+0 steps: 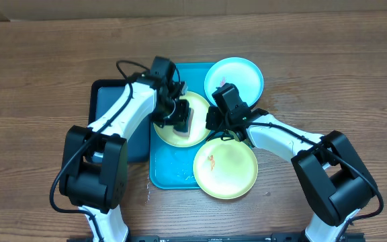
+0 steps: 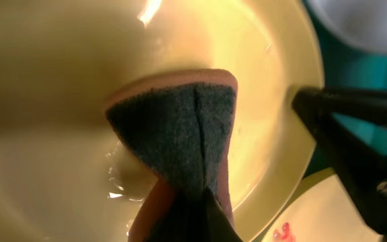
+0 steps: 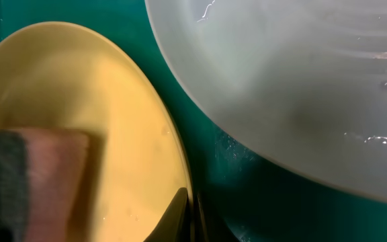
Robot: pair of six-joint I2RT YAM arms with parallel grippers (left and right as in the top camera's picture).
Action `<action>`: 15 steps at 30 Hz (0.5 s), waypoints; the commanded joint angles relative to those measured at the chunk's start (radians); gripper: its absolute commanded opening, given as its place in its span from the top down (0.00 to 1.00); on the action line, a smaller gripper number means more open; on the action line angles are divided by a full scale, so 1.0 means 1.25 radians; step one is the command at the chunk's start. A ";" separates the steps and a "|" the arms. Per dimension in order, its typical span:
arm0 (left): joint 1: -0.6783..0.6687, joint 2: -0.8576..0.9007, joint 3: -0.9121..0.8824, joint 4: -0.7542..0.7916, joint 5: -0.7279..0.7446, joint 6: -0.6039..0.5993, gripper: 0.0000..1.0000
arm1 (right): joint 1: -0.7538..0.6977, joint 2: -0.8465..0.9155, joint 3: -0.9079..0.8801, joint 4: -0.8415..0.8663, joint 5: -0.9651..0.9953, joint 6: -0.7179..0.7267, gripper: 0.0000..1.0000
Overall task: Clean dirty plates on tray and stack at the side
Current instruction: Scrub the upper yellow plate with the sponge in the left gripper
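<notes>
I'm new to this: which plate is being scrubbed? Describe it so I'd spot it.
Find the large bright turquoise rectangular plastic tray. Toward its far left corner lies a round pale yellow-green plastic plate. Unlike the light cyan plate and the other yellow-green plate, it has a folded grey-and-pink sponge held on it by the left pincer.

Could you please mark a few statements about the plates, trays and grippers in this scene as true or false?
1. The left gripper presses a sponge into a yellow-green plate. True.
2. The blue plate lies on the dark tray. False: it sits at the turquoise tray's far right corner.
3. The near yellow-green plate bears an orange smear. True.
4. The three plates are stacked. False: they lie spread out side by side.
5. The right gripper is wide open. False: it is shut, at the rim of the plate under the sponge.
</notes>
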 commanded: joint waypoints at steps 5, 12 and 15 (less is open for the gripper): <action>0.007 -0.037 0.044 -0.015 -0.148 0.008 0.96 | 0.005 0.004 -0.003 0.005 -0.005 0.003 0.96; 0.007 -0.026 -0.045 0.027 -0.211 -0.014 0.96 | 0.005 0.004 -0.003 0.005 -0.005 0.003 0.96; 0.008 -0.024 -0.094 0.065 -0.220 -0.025 0.96 | 0.005 0.004 -0.003 0.005 -0.005 0.003 0.96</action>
